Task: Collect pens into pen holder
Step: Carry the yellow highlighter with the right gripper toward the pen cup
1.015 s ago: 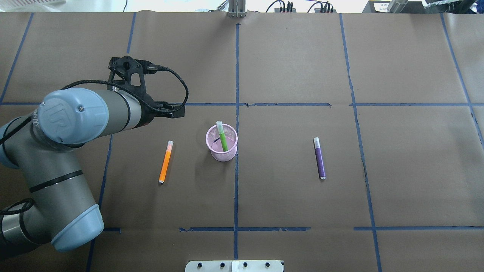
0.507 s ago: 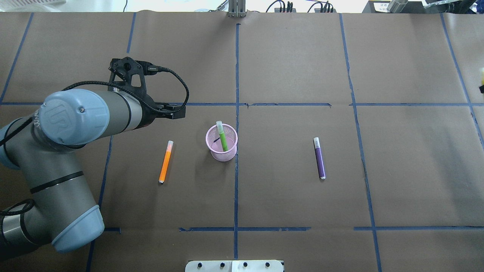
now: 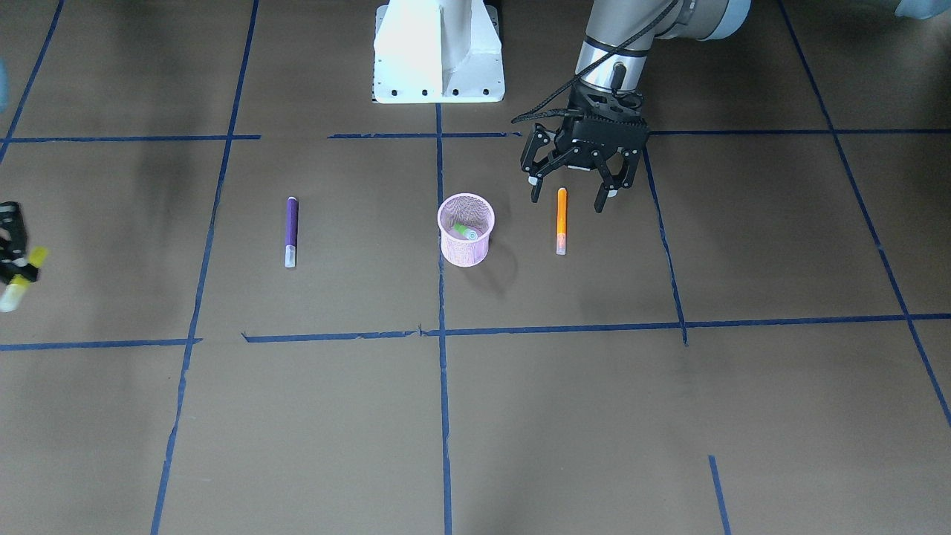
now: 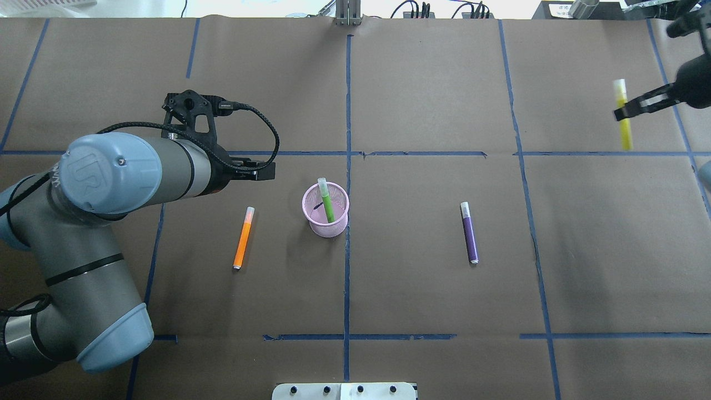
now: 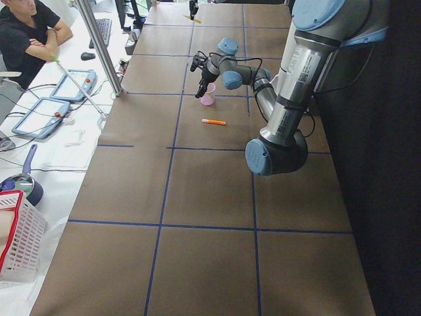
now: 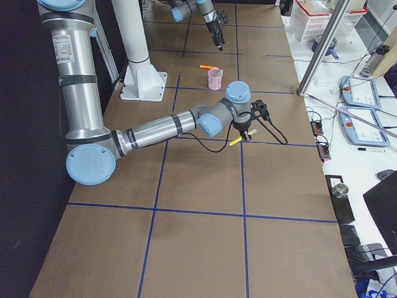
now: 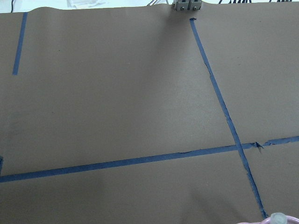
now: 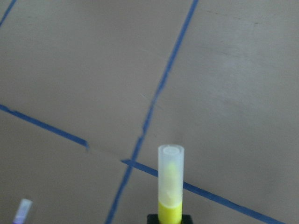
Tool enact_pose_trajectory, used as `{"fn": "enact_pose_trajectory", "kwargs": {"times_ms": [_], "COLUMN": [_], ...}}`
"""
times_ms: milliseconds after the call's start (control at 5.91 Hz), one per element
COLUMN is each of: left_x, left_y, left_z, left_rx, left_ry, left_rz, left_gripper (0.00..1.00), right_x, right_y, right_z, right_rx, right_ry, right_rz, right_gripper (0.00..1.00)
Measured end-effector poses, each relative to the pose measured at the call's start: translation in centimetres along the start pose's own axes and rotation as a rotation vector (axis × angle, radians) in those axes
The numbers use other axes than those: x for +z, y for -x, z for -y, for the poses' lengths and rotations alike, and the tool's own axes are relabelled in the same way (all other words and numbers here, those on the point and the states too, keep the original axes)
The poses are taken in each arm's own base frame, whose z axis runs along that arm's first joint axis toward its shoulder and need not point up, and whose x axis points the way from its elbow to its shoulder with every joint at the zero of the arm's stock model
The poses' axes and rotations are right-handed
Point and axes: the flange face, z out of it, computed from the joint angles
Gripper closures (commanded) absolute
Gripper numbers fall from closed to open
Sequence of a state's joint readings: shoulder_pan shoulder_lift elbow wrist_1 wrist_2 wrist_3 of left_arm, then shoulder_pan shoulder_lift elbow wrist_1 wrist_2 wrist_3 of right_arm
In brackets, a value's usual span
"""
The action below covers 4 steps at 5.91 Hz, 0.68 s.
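Overhead, the arm point(image 4: 139, 172) hides the left pincer point(image 3: 566, 202). The front view shows it spread wide, raised over the orange pen point(image 3: 562, 227), with the pen holder point(image 3: 466, 249) and its green pen point(image 3: 466, 232) just beside. The right pincer point(image 4: 623, 113), partly cut off, clamps the yellow pen point(image 4: 625, 136) well apart from the holder.

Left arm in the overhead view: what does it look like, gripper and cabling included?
The left arm is silver-grey tubing with light-blue joint caps, one bearing a UR logo, and black bands at the joints. A black braided cable runs by its wrist to a black camera bracket. The left gripper is black, with two jointed, black-tipped fingers.
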<state>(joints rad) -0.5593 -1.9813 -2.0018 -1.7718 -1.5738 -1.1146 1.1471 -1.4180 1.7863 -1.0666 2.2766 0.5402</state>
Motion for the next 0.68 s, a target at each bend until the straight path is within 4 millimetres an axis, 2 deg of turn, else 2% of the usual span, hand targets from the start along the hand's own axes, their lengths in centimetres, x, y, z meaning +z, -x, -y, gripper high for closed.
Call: {"fn": "enact_pose_trajectory", "kwargs": {"times_ms": [169,338,507,677], "left_x": [0.5,0.9,1.6,2.7], "left_y": [0.6,1.1,1.5,1.8], "left_z": [-0.5,-1.0,-1.4,-2.0], "left_rx": [-0.002,-0.002,-0.002,-0.003], "left_ry": [0.028,0.053,0.072,0.108], "left_rz": [0.002,0.002,0.012,0.020], "left_gripper": [0.00,0.00,0.01,0.00], "right_x": [1.8,3.7,5.9,7.8], "right_y": [7.7,16.1,24.1,30.7], "right_z": [1.7,2.5,1.9,0.3], "right_rx": [0.067,0.146,0.208,0.258], "right_ry": [-0.084,-0.167,-0.253,-0.328], "right_rz": [0.076,0.127,0.163,0.187], "right_gripper": [0.99,0.99,0.99,0.99]}}
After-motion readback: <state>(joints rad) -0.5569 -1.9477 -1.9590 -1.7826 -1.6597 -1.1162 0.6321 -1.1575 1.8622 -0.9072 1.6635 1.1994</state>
